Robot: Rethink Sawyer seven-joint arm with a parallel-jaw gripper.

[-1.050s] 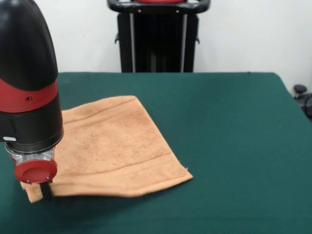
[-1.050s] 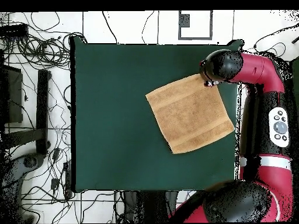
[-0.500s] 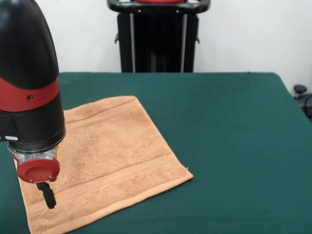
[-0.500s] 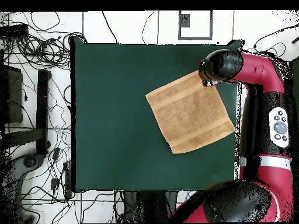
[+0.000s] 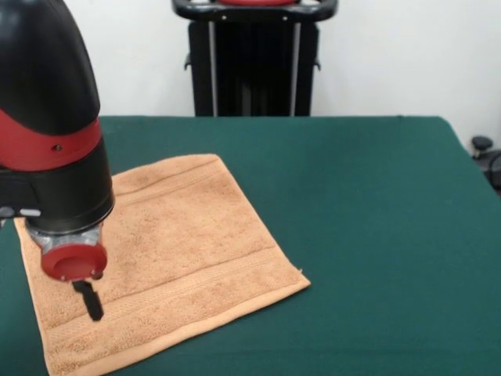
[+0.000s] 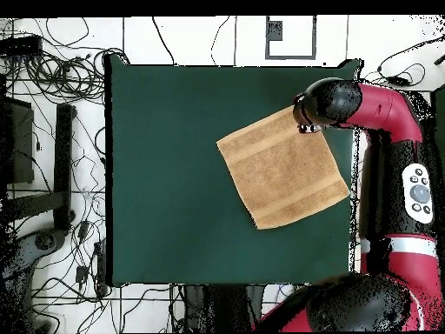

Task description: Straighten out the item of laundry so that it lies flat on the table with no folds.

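The light orange-tan terry-cloth towel (image 5: 160, 258) lies spread flat on the dark green felt table (image 5: 376, 219), the black gripper (image 5: 88, 300) poised above its corner, grip unreadable.

I see the table (image 5: 376, 235) filling most of the front view, dark green under its cloth cover. One towel (image 5: 172, 251) lies directly on it at lower left, spread flat, its edges turned at an angle to the table's edges.
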